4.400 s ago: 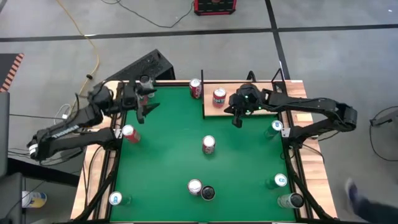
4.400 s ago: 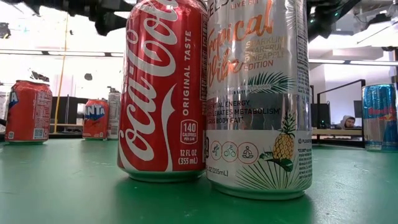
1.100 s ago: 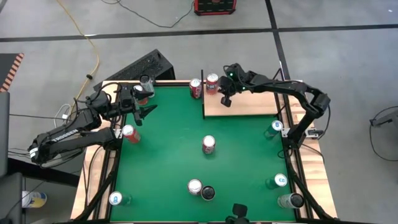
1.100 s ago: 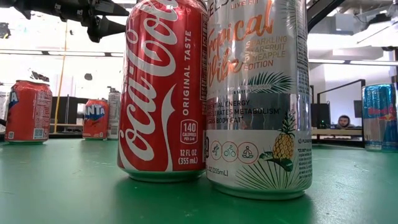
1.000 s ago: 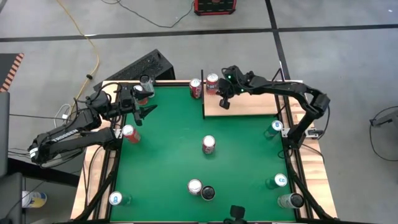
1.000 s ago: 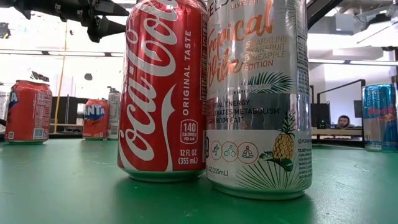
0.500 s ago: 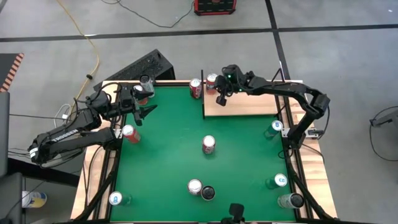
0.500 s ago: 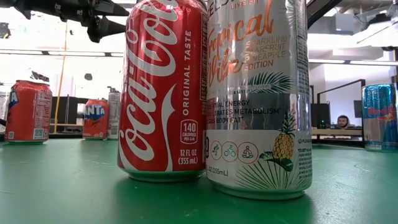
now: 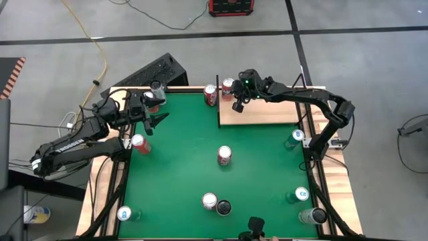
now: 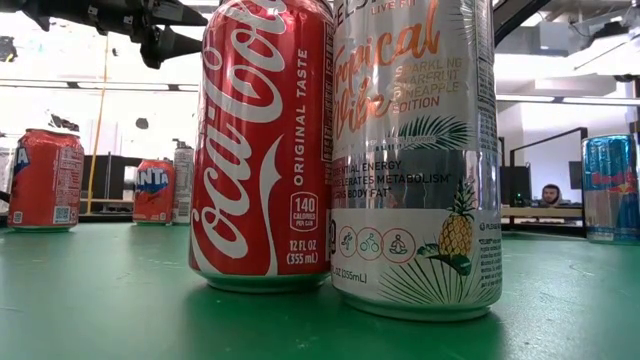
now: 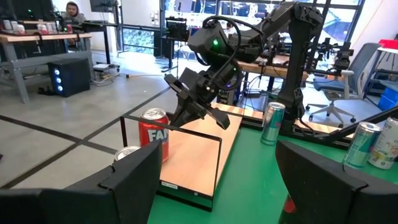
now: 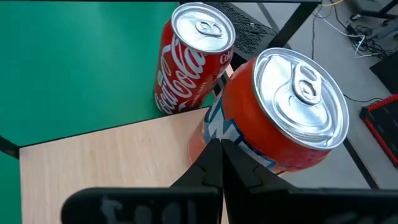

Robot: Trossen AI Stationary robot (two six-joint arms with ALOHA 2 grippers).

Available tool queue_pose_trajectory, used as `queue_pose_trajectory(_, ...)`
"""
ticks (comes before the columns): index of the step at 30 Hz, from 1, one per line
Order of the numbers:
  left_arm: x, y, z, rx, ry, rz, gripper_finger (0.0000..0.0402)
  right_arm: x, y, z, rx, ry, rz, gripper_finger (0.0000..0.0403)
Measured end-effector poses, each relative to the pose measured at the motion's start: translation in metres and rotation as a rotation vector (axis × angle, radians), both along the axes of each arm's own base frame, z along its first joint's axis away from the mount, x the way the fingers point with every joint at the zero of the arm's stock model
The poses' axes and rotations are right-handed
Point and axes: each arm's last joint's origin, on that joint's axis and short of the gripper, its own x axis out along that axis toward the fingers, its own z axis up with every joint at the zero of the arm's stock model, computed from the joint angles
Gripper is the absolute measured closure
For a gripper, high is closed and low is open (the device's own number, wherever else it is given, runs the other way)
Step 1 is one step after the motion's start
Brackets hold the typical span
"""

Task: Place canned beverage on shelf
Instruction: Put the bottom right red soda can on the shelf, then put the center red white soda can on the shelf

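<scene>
An orange can (image 12: 281, 118) stands upright (silver top) at the pale shelf's (image 9: 267, 112) far corner.

At the centre of the low view, a red Coca-Cola can (image 10: 265, 145) read "Coca-Cola", "ORIGINAL TASTE", "140 CALORIES PER CAN" and "12 FL OZ (355 mL)". Touching it on the right, a silver can (image 10: 415, 155) read "Tropical Vibe", "LIVE FIT", "ENERGY" and "METABOLISM". At left, a small orange can (image 10: 153, 190) showed "NTA". In the left wrist view, a red can (image 11: 153, 132) showed "FAN".
</scene>
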Motion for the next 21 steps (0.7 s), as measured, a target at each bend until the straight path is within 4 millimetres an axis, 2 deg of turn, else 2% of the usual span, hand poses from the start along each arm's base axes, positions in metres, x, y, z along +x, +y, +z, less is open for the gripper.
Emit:
queue_pose_trajectory(4, 0.0, 0.0, 0.0, 0.0, 0.001, 0.0, 0.0105, -0.003, 0.004, 0.001, 0.021, 0.027, 0.004, 0.0382)
queue_pose_trajectory(8, 0.0, 0.0, -0.002, -0.011, 0.02, 0.0, 0.0105, -0.011, 0.024, 0.017, 0.082, 0.039, 0.041, 0.0381)
queue_pose_trajectory(13, 0.0, 0.0, -0.005, -0.021, 0.047, -0.014, 0.0105, -0.025, 0.071, 0.047, 0.173, 0.035, 0.138, 0.0378)
queue_pose_trajectory(21, 0.005, -0.003, -0.009, -0.019, 0.083, -0.171, 0.0105, -0.042, 0.157, 0.086, 0.221, -0.035, 0.361, 0.0377)
